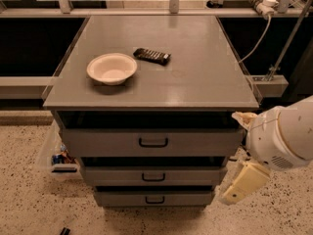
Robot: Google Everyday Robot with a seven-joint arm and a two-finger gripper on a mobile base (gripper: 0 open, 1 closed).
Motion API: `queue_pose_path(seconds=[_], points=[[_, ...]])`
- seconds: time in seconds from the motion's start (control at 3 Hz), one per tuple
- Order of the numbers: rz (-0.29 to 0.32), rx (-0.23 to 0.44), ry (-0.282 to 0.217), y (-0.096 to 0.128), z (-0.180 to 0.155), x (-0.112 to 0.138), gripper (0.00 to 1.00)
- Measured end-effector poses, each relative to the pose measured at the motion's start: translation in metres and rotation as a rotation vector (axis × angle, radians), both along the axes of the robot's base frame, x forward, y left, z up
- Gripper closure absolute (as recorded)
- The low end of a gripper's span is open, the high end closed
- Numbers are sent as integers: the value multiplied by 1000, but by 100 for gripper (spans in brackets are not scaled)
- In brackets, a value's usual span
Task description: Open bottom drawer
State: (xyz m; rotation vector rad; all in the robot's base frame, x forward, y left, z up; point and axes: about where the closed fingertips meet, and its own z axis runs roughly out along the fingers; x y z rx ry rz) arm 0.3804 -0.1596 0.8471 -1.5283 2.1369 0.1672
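Grey surface (195,72), drawers all shut, looked like the job hadn't started.
Bottom drawer (122,198) sat closed; claw (242,184) hung right of it, not touching, couldn't tell open or closed.

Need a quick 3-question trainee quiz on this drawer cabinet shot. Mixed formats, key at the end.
1. True or false: the gripper is touching the handle of the bottom drawer.
2. What lies on the cabinet top to the right of the white bowl? A) a dark flat object B) a red can C) a green sponge
3. How many drawer fronts with a handle are visible?

Key
1. False: the gripper is off the cabinet's right side, level with the lower drawers, apart from the handle.
2. A
3. Three
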Motion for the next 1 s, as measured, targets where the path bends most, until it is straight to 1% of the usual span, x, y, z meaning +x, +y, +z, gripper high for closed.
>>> queue_pose_path(seconds=[0.33,0.67,1.0], points=[[-66,49,59,-3,-46,-7,0],[-199,135,167,-12,-143,-27,0],[-231,136,138,-16,-160,-22,18]])
